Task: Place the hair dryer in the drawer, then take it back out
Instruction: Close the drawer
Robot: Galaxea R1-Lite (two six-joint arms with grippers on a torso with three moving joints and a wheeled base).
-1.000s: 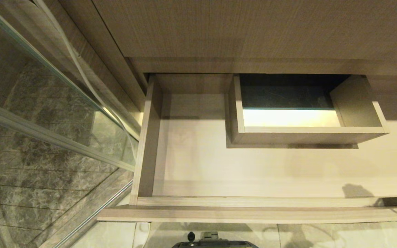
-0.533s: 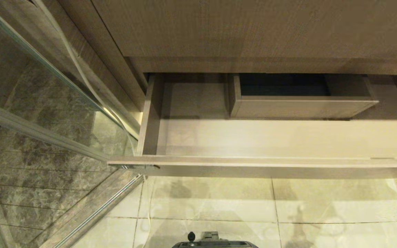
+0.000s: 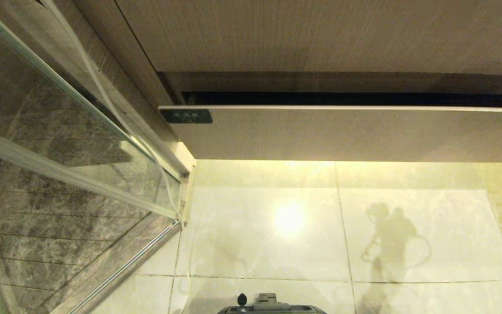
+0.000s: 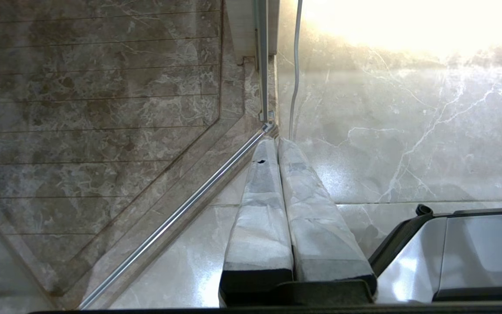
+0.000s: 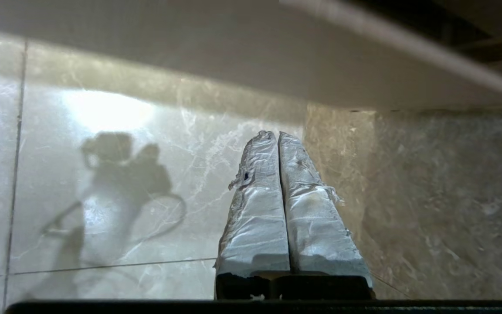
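The drawer (image 3: 347, 133) is pushed in almost fully. Only its flat wood-grain front shows, with a small dark label (image 3: 186, 116) at its left corner and a thin dark gap above it. The hair dryer is out of view in every frame. Neither arm appears in the head view. In the right wrist view my right gripper (image 5: 276, 134) is shut and empty, hanging over the floor just below the drawer front (image 5: 216, 48). My left gripper (image 4: 276, 140) is shut and empty, parked low over the floor tiles.
A taller plain wood panel (image 3: 320, 35) rises above the drawer. A glass shower door (image 3: 59, 131) with a metal rail stands at the left. Glossy marble floor (image 3: 277, 235) lies below, with my base (image 3: 273, 307) at the near edge.
The drawer has slid from wide open to almost closed, and its inside with the boxed cutout no longer shows.
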